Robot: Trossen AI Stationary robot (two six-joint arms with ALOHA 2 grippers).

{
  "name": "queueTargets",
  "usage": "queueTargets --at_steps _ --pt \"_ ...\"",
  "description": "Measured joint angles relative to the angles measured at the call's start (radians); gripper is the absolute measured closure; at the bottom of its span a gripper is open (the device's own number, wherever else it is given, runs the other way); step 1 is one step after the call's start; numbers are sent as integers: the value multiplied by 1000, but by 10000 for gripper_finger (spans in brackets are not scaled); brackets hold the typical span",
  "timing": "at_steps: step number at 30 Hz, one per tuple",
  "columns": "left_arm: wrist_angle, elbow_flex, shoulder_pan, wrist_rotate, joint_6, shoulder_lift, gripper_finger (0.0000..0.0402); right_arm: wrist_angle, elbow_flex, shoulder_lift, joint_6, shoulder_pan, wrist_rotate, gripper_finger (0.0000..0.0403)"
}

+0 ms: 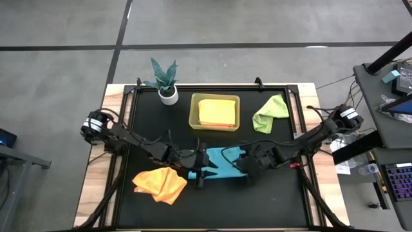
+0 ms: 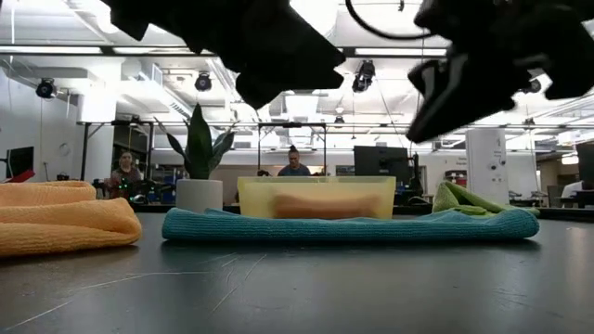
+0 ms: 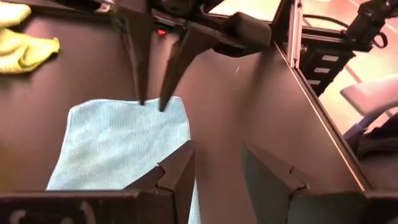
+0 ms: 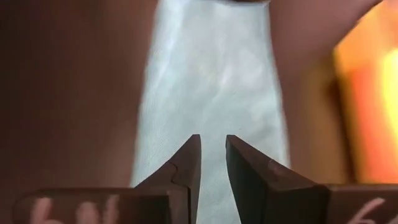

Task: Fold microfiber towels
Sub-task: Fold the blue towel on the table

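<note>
teal towel (image 1: 222,164) ends hidden under arms, orange towel (image 2: 56,223) cut off

A lab or open workshop: past the black worktop (image 2: 371,288) the low view shows a wide hall with exposed ceiling ducts and spotlights (image 2: 203,82), monitors (image 2: 381,160) on benches and two seated people (image 2: 294,163); from above, grey concrete floor (image 1: 257,22) and an equipment desk (image 1: 389,77) beside the worktop's right edge
</note>
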Motion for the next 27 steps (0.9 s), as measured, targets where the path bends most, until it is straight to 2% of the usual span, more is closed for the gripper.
queueTargets --at_steps 4,10,13,16,21,23,27 --pt "-4 -19 -2 -9 -96 20 286 -39 -30 13 77 -8 -73 342" --pt "-24 -34 -2 -27 -209 76 286 -258 -46 -26 395 -8 -72 358" --pt "-45 -36 0 -37 -234 102 286 -387 -44 -93 589 -8 -96 348" --pt "-50 -38 2 -48 -236 119 286 -425 -78 -165 711 1 -89 328" --pt "-113 -40 7 -45 -276 123 286 -283 -157 -240 789 -6 -89 287" --pt "-113 -35 7 -36 -324 120 286 -218 -174 -253 782 -8 -81 273" --pt "-105 -30 -7 -23 -312 104 286 -112 -211 -253 731 -6 -10 249"
